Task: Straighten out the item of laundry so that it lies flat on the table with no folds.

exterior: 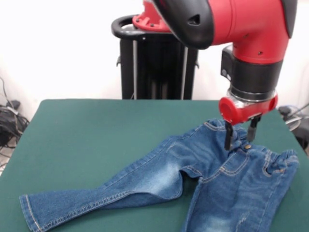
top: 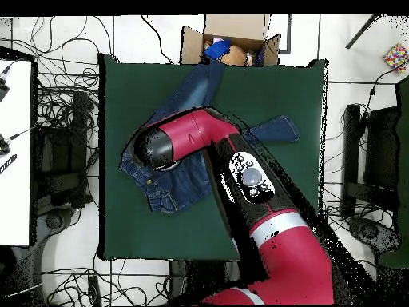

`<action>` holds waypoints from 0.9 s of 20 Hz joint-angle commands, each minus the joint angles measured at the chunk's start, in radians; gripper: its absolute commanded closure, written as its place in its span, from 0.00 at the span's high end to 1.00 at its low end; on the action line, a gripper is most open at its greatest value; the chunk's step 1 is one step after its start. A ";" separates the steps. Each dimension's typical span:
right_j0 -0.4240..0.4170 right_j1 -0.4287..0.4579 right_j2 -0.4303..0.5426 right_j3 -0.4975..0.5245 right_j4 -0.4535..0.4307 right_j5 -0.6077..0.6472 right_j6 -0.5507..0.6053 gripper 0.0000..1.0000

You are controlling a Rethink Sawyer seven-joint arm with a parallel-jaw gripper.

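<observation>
The item of laundry (exterior: 212, 169), small blue jeans with pale thigh patches, lies across the green table (exterior: 96, 130). Its waistband is at the right. One leg stretches left to a cuff near the table's front left, and the other runs off the picture's bottom edge. The cloth wrinkles around the crotch. My gripper (exterior: 240, 139) points straight down over the waistband by the fly button, open, its fingertips (exterior: 227, 144) at the denim. In the overhead view the arm hides the gripper; the jeans (top: 172, 188) show around it, one leg (top: 200, 80) reaching the table's (top: 272, 88) top edge.
A cardboard box (top: 232, 36) holding small items sits just past the table edge where the jeans leg ends. Cables (exterior: 9, 121) lie on the floor beside the table. A white surface (top: 16, 152) and dark furniture (top: 375, 144) flank the table in the overhead view.
</observation>
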 commanded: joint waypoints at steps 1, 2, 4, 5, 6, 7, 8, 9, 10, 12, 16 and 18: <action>0.038 0.019 -0.110 0.033 0.050 -0.031 0.227 1.00; 0.045 0.018 -0.117 0.032 0.051 -0.032 0.230 1.00; 0.060 0.025 -0.133 0.037 0.046 -0.052 0.244 1.00; 0.069 0.033 -0.144 0.040 0.041 -0.069 0.254 1.00; 0.079 0.039 -0.154 0.044 0.039 -0.085 0.264 1.00; 0.089 0.051 -0.164 0.046 0.035 -0.104 0.273 1.00; 0.099 0.062 -0.175 0.048 0.034 -0.122 0.281 1.00; 0.110 0.073 -0.185 0.049 0.033 -0.140 0.288 1.00; 0.121 0.085 -0.195 0.050 0.034 -0.156 0.297 1.00; 0.146 0.104 -0.215 0.048 0.036 -0.186 0.314 1.00; 0.192 0.118 -0.253 0.052 0.064 -0.223 0.331 1.00; 0.204 0.115 -0.262 0.056 0.087 -0.224 0.321 1.00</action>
